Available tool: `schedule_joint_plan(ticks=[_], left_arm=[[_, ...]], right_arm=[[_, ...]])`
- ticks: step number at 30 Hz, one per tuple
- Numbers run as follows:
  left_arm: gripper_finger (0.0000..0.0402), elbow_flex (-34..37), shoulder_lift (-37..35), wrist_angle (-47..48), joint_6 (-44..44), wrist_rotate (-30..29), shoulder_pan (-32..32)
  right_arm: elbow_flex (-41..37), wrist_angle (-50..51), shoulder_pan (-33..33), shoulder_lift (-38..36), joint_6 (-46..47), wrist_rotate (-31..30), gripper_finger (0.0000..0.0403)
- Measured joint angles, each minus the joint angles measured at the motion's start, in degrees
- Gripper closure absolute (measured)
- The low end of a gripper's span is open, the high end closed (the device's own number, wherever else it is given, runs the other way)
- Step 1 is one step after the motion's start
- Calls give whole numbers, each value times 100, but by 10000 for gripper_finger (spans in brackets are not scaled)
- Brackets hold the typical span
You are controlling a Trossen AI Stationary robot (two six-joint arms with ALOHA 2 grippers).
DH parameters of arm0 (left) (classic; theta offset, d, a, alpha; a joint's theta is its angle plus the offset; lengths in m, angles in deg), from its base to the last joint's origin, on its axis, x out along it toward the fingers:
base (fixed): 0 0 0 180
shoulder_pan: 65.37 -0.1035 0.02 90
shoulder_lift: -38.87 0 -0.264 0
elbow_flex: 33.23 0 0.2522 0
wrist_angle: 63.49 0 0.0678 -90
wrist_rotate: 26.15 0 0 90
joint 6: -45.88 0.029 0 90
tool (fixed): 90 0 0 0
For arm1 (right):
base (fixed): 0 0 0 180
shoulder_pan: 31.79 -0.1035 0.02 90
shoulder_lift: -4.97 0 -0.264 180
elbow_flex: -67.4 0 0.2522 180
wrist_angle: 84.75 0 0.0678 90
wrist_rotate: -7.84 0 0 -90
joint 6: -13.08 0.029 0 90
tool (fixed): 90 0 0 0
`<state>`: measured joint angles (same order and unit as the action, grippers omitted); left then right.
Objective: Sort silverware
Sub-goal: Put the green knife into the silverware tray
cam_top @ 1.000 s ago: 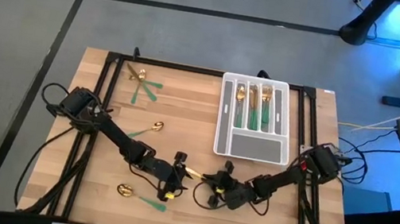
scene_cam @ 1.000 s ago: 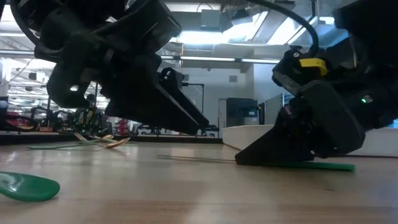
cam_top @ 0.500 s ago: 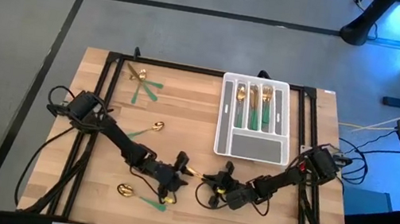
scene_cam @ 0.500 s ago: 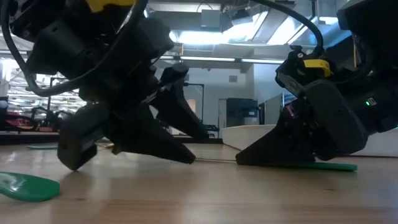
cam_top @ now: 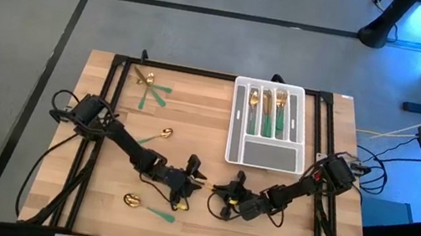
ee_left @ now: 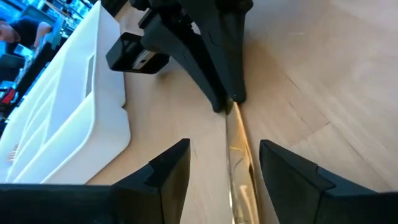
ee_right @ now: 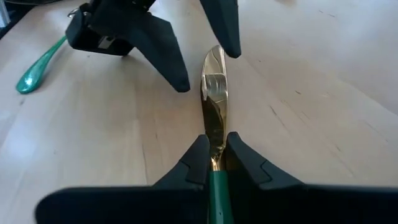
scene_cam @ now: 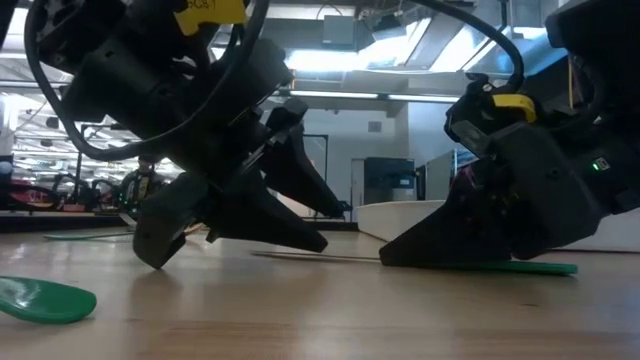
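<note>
Your right gripper (ee_right: 213,155) is pinching a knife (ee_right: 214,93) right where the smooth gold blade meets its slim green handle, and the piece is lying flat on the pale wooden table (cam_top: 101,168). Your left gripper (ee_left: 225,168) is standing open, its two dark wedge-shaped fingers (ee_left: 168,171) straddling the blade tip without closing on it. The left wrist view is showing you the mirror-bright blade running up to the right gripper's black fingertips, with the grey-white slotted tray (ee_left: 68,118) beside it. The low view is giving you the matte black gripper bodies down at the tabletop and the green handle poking out behind the right one. From above, you are seeing what the others hide: forks and spoons (cam_top: 267,110) already lying in the tray's slots, a spoon (cam_top: 164,133) near mid-table, another spoon (cam_top: 134,201) by the front edge, and crossed pieces (cam_top: 150,87) at the far left corner.
</note>
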<state>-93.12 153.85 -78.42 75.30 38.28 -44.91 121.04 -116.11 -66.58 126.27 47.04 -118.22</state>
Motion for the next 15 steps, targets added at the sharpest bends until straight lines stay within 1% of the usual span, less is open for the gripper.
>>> schedule_joint_plan(ticks=[6, 10, 15], left_arm=[[219, 11, 0, 34, -220, -100, 162], [219, 11, 0, 52, -231, -106, 221], [219, 11, 0, 31, -140, -63, 224]], right_arm=[[3, -234, 6, 9, -13, 48, 373], [24, -477, 47, 0, 113, 467, 373], [28, -602, 181, -26, 389, 592, 374]])
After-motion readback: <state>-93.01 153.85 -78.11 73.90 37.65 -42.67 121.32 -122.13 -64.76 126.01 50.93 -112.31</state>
